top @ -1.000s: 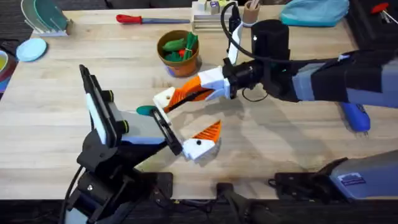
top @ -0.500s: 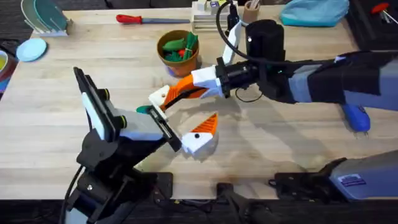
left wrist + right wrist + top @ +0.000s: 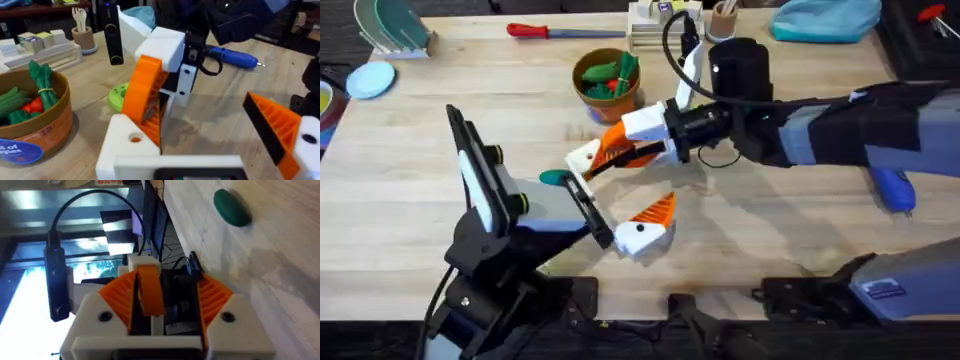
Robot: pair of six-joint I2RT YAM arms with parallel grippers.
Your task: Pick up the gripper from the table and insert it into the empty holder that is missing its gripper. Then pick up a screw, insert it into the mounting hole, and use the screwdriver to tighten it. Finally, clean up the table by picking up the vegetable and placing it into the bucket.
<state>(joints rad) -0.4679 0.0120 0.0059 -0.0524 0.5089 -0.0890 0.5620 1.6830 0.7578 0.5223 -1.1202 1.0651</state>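
While your right arm (image 3: pixel 840 125) reaches across the bench (image 3: pixel 770 230) from the right, your left arm (image 3: pixel 495 235) stands at the lower left with its hand (image 3: pixel 610 195) spread wide, one white block at the middle and the other nearer you. The middle block is the holder (image 3: pixel 582 157), bare of a pad; the near one (image 3: pixel 642 232) carries its orange fin. Your right hand (image 3: pixel 615 150) is open around the gripper (image 3: pixel 617 148), an orange wedge whose tip meets the holder; the left wrist view shows it slanting down into the block by a small hole. The bucket (image 3: pixel 607 85) sits just beyond, heaped with green and red toy vegetables. The screwdriver (image 3: pixel 894 188) lies at the right edge, partly under your right arm. The vegetable (image 3: pixel 556 178), a teal oval, rests flat on the bench just left of the holder. A lime disc (image 3: pixel 118 96) shows behind the holder in the left wrist view.
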